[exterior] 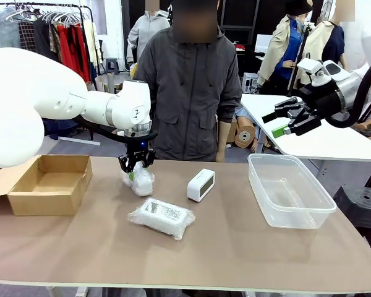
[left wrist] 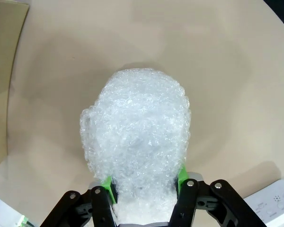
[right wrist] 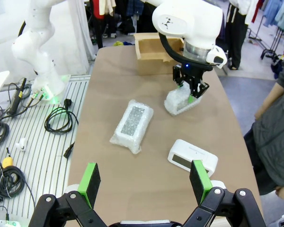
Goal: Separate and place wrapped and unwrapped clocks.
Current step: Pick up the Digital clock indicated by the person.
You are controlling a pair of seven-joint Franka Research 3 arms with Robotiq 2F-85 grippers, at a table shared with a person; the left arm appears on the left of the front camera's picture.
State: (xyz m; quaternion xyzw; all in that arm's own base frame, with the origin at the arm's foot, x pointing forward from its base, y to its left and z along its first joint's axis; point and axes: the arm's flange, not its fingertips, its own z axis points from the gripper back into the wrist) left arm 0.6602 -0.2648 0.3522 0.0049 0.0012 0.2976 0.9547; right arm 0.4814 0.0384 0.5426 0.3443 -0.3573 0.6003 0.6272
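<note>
1. Our left fingers (left wrist: 181, 176) pinch the rounder wrapped clock (left wrist: 137, 142) on the bench (exterior: 235, 247), left of middle.
2. Flat wrapped clock (exterior: 162, 216) lies nearer us, bare clock (exterior: 201, 184) farther right.
3. Our right fingers (right wrist: 91, 182) hang spread.

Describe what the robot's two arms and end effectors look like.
The left arm and right arm are glossy white with rounded joints. The left end effector and right end effector are black, two-fingered, with bright green pads. A thick black cable loops beside the right arm; a small blue light glows on the left wrist.
</note>
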